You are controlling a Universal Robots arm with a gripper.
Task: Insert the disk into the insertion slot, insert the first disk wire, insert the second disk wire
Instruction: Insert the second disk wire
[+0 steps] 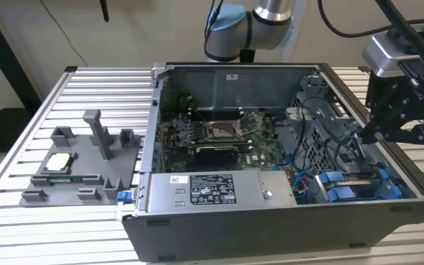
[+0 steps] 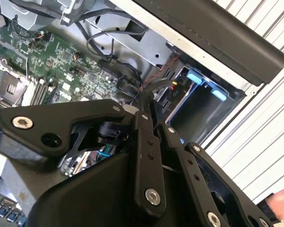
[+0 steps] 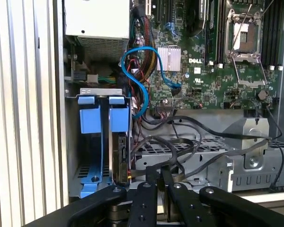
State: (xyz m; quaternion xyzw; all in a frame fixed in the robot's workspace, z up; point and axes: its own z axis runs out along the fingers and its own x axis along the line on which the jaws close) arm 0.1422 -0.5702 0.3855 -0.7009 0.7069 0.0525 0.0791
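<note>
Just past the fingertips of the gripper (image 3: 159,171), the disk (image 3: 119,144) sits down inside the insertion slot (image 3: 95,91). The fingers (image 3: 166,180) are pressed together (I cannot tell if a thin wire is pinched there), and black wires (image 3: 180,142) loop right beside them. The disk is probably heavy, hard and easy to hurt, so its blue frame looks like the safe place to hold. The wires look soft and bendy; the stiff plug at the end seems best. The first wrist view looks straight into the slot. The exterior view takes in the whole computer case (image 1: 271,232), with the gripper by its side wall.
</note>
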